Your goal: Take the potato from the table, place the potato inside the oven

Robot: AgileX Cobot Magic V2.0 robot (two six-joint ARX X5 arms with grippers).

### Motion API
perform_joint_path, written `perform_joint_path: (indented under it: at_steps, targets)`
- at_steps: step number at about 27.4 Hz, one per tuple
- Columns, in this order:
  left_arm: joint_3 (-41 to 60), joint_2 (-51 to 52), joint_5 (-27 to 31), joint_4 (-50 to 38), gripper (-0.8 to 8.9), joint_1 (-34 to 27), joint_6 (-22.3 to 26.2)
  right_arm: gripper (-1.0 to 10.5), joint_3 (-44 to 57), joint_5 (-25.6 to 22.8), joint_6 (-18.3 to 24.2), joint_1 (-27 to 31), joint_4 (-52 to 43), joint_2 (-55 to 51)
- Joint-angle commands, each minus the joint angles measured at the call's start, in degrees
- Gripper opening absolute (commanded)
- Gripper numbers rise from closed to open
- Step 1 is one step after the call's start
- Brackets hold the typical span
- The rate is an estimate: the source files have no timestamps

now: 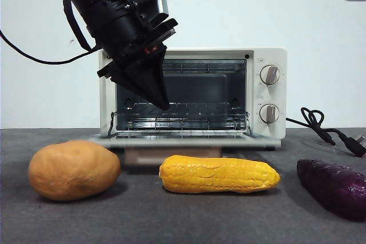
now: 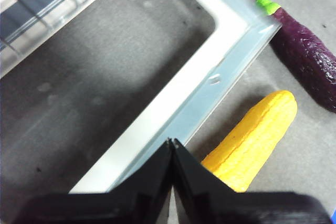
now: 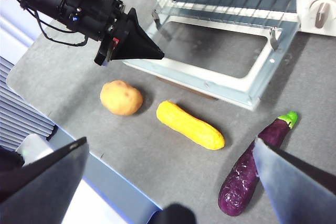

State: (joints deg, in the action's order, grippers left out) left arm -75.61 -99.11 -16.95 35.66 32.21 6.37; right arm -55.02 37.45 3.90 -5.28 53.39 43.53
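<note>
Two jaws pressed together, holding nothing: the left gripper (image 1: 163,104) hangs at upper left of the front view, above the oven's (image 1: 266,92) dropped door. Potato (image 1: 74,170) sits on the table (image 1: 171,221) at lower left, corn (image 1: 219,174) beside it; right gripper (image 3: 170,182) waits wide open.

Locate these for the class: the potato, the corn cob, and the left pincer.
potato (image 1: 74,170), front view, middle of its tan skin.
corn cob (image 1: 219,174), front view, middle of the yellow cob.
left pincer (image 1: 164,106), front view, at its shut black tips before the open oven (image 1: 267,55).
</note>
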Motion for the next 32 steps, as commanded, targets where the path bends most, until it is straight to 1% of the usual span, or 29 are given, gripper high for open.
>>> perform_joint_path:
  at_steps: [1,4,7,9,12,16,18,21,24,27,29,32]
  targets:
    - [0.1,-0.2,0.0,-0.2,-0.08,0.0,-0.4,6.9,-0.1,0.1,-0.5,-0.1,-0.5,0.0]
    - [0.1,1.8,0.4,-1.2,-0.08,-0.8,-1.6,6.9,-0.1,0.2,-0.4,-1.4,-0.6,0.0]
    - [0.2,7.8,0.4,0.1,-0.08,-3.5,-2.3,6.9,-0.1,0.2,-0.3,-6.2,-2.3,2.2]
    - [0.2,14.0,0.4,2.3,-0.08,-6.2,-2.9,6.9,-0.1,0.1,-0.1,-11.3,-5.3,5.4]
    - [0.1,25.4,0.4,7.5,-0.08,-10.1,-3.4,6.9,-0.1,-0.6,0.2,-20.7,-13.0,11.9]
    - [0.2,37.8,0.5,14.0,-0.08,-11.6,-3.4,6.9,-0.1,-5.5,3.8,-32.6,-25.4,22.8]
    - [0.2,41.2,0.8,16.1,-0.08,-11.6,-3.5,6.9,-0.2,-8.8,5.7,-36.0,-29.2,26.9]
    - [0.1,45.2,2.3,19.3,-0.08,-11.6,-3.8,6.9,-0.3,-12.6,8.4,-40.0,-34.0,32.4]
    - [0.2,48.3,3.6,21.9,-0.08,-11.6,-4.6,6.9,-0.3,-15.5,9.7,-43.3,-38.8,37.2]
    - [0.2,50.0,3.5,23.3,-0.08,-11.6,-5.1,6.9,-0.3,-17.4,11.3,-45.3,-43.0,40.6]
    - [0.2,51.0,3.5,24.1,-0.08,-11.6,-5.3,6.9,-0.4,-19.6,12.2,-46.9,-45.9,43.0]
    - [0.2,51.8,3.5,25.5,-0.08,-11.6,-5.3,6.9,-1.3,-21.5,13.0,-48.5,-48.2,45.9]
